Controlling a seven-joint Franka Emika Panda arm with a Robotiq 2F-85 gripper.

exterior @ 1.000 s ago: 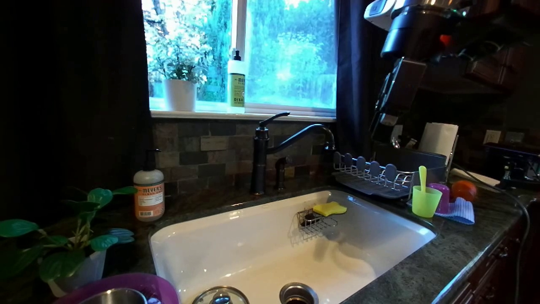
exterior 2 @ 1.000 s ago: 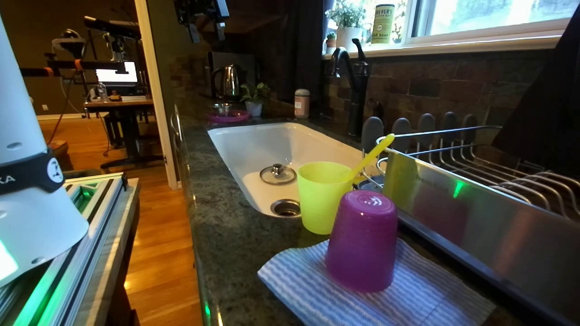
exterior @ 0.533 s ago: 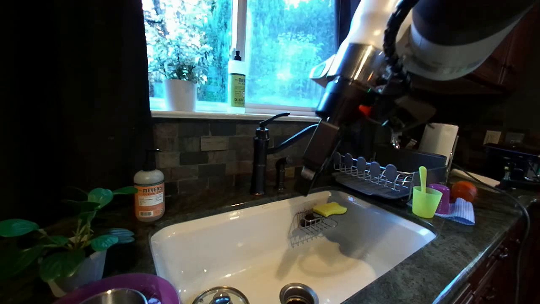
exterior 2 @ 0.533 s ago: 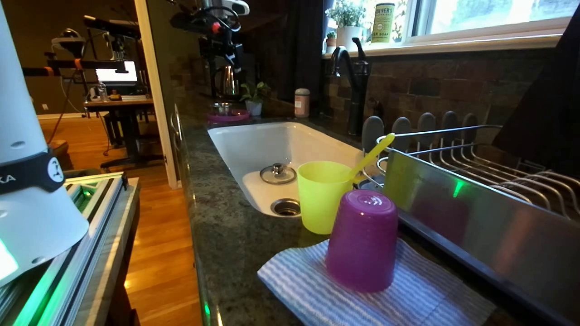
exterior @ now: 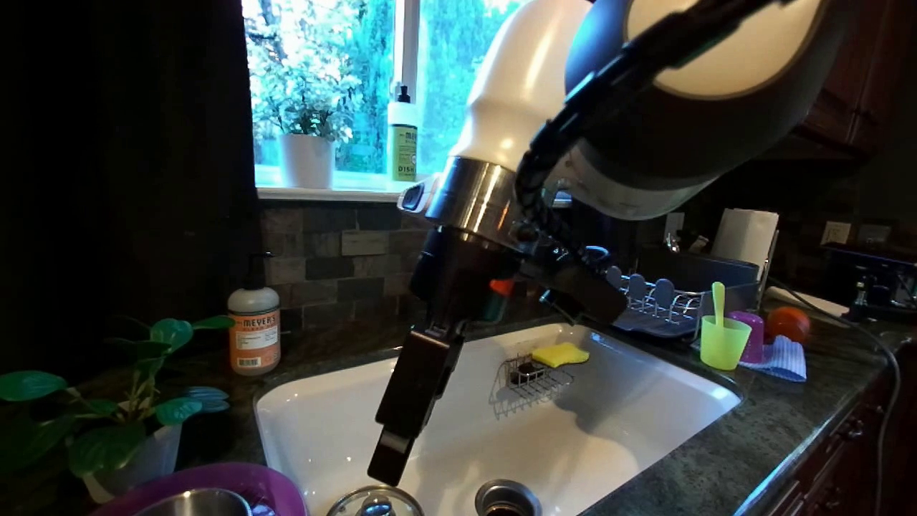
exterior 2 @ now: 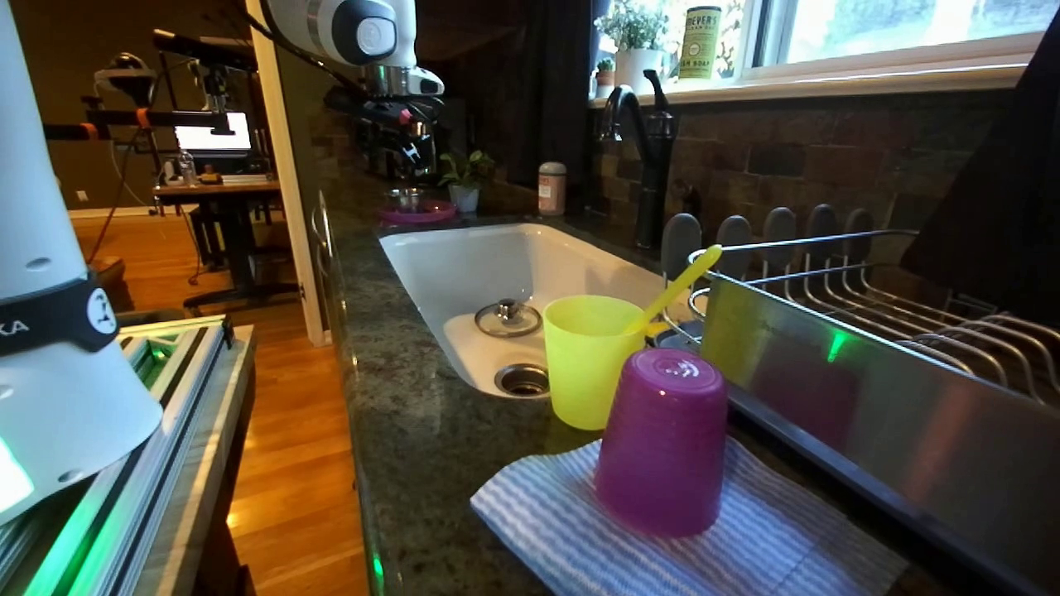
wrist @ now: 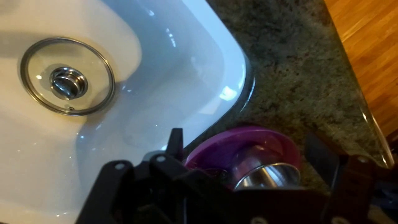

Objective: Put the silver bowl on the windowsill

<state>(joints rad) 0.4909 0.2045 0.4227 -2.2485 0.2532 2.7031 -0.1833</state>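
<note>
Dark worktop [wrist: 298,77]: wooden floor [wrist: 370,37] beyond its edge. Silver bowl [wrist: 270,175]: round, opening upward, in purple bowl [wrist: 242,134], near that edge. Gripper [wrist: 245,143]: jaws apart.

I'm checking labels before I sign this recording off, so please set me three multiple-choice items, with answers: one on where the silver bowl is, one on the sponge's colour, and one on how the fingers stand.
1. Where is the silver bowl?
A. on the windowsill
B. inside the purple bowl
C. in the dish rack

2. What colour is the sponge?
A. yellow
B. blue
C. pink

3. How do the fingers stand?
A. shut on the silver bowl
B. pressed together
C. spread apart

1: B, since the wrist view shows its shiny metal within the purple bowl's rim.
2: A, since its visible side is plainly yellow in an exterior view.
3: C, since the wrist view shows a clear gap between their tips.
</note>
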